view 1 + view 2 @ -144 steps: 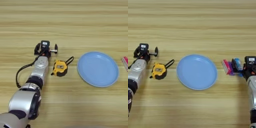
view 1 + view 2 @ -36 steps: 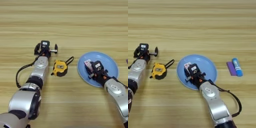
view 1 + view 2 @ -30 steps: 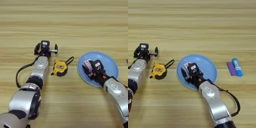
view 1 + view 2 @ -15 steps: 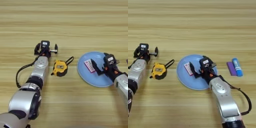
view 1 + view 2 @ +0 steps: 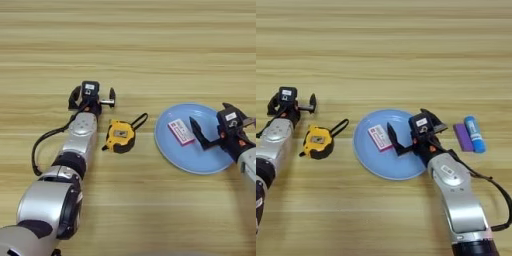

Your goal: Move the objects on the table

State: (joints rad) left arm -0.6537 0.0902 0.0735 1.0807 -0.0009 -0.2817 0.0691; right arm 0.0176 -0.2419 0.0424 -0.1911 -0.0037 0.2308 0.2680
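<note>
The white pack with red edging [image 5: 379, 138] lies flat on a blue plate [image 5: 372, 162], in its left half. My right gripper [image 5: 406, 118] stands open over the plate's right half, just right of the pack and apart from it, with nothing between its fingers. The blue tube [image 5: 474, 134] lies on the wooden table [image 5: 406, 50] right of the plate, with a purple piece [image 5: 462, 137] alongside it. My left gripper [image 5: 93, 98] rests open and idle on the table at the left.
A yellow tape measure [image 5: 120, 136] with a black loop lies between the left gripper and the plate. The left arm stretches from the bottom left corner up to its gripper.
The right gripper carried the pack from beside the tube onto the plate, let it go and drew back to the right. The left arm has not moved.
</note>
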